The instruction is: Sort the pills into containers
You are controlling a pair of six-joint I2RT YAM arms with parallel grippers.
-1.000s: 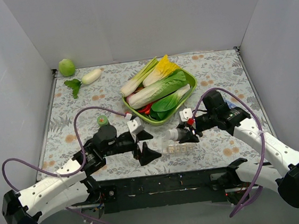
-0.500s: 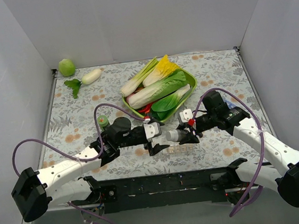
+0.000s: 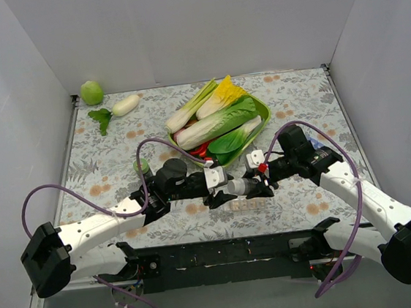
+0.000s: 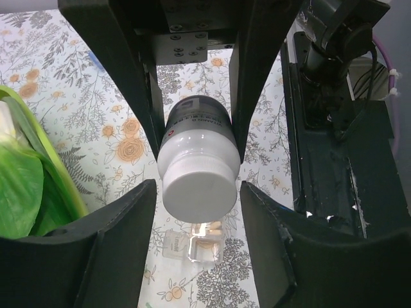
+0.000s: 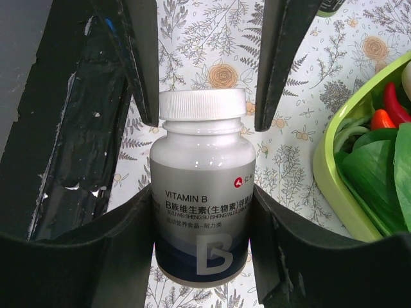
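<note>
My right gripper (image 3: 258, 181) is shut on a grey-and-white Vitamin B bottle (image 3: 240, 187) and holds it on its side above the table, white cap pointing left. In the right wrist view my right gripper (image 5: 202, 208) clamps the bottle (image 5: 202, 218) at its label. My left gripper (image 3: 220, 190) is open, its fingers on either side of the cap (image 4: 198, 189) with narrow gaps. The containers (image 3: 249, 204), a translucent strip of small square compartments, lie on the table just below the bottle; they also show in the left wrist view (image 4: 200, 245), with one lid open.
A green bowl (image 3: 262, 107) of leafy vegetables and red chilies stands right behind the grippers; its rim shows in the right wrist view (image 5: 327, 173). A small green-capped bottle (image 3: 141, 165) stands just behind the left arm. A green ball (image 3: 91, 92) and a white radish (image 3: 124, 104) lie far left.
My left arm has swung right toward the bottle, and its open fingers now flank the cap. My right arm and the bottle have stayed in place.
</note>
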